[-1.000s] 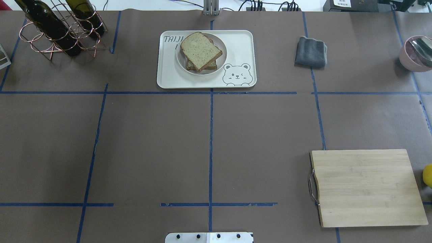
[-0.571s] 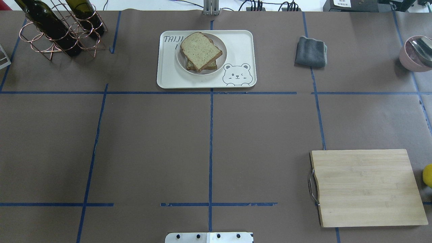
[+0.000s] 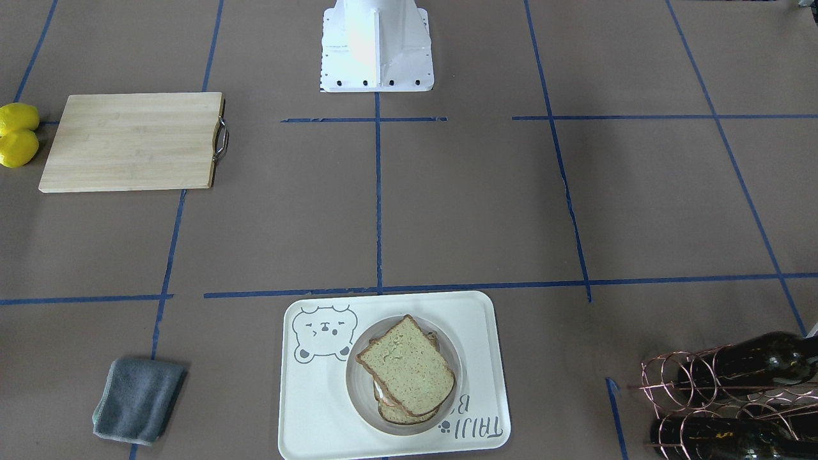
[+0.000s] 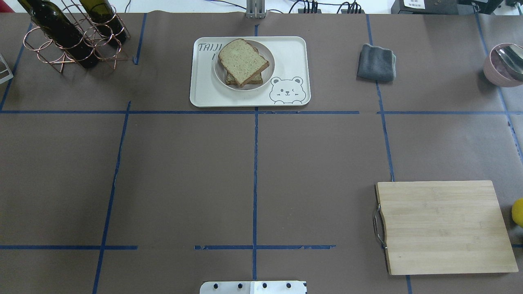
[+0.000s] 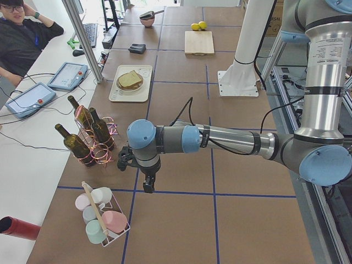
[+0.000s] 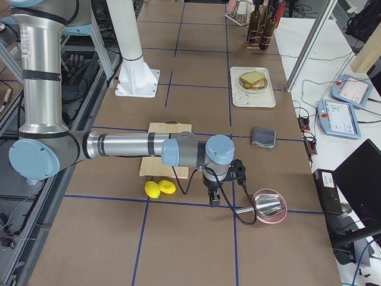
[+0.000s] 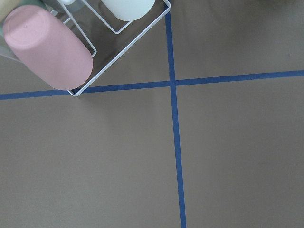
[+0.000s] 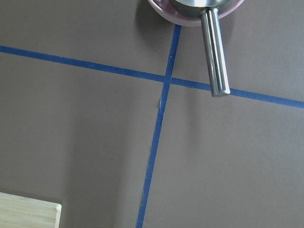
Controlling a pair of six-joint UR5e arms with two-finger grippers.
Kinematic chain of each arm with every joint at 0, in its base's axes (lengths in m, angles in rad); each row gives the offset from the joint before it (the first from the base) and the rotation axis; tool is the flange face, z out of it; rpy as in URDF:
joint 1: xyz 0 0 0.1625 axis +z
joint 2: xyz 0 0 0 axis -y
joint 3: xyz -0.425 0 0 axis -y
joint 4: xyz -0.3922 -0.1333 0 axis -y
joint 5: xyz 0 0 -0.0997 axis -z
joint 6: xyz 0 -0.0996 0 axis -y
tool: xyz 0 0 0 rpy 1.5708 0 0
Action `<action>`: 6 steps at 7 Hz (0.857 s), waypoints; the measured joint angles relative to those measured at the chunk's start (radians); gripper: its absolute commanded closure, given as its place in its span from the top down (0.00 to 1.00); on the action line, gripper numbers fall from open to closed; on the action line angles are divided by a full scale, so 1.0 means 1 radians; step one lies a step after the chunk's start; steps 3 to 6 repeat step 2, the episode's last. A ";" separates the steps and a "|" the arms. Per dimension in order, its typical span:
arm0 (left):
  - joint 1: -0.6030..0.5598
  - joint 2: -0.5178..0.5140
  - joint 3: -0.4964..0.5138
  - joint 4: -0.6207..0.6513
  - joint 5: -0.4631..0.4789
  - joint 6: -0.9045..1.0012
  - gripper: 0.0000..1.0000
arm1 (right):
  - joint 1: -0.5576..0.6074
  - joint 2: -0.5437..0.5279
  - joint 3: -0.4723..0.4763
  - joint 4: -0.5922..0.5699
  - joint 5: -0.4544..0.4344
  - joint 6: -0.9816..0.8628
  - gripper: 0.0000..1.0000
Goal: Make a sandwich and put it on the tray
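Sandwich (image 4: 243, 61) (speckled bread, brown crust) on round plate (image 4: 265, 75), rounded cream tray (image 4: 204, 90).

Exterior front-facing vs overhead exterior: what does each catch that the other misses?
Front-facing only: two whole yellow lemons beside the light wooden cutting board, plus the white robot pedestal's column.
Overhead only: the pink bowl with a metal scoop at the right edge; just a sliver of one lemon.
Both: the cream rectangular bear tray carrying a round white plate with the brown-crusted bread sandwich, the folded grey cloth, the copper wire rack of dark bottles, the board.
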 measured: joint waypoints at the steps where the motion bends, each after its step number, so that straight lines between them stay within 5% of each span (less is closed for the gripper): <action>1: 0.000 0.002 -0.007 0.002 0.000 0.001 1.00 | 0.003 0.000 0.004 0.000 -0.001 -0.001 1.00; 6: 0.000 0.002 -0.009 0.004 0.001 0.002 1.00 | 0.004 0.001 0.005 0.000 -0.001 -0.001 1.00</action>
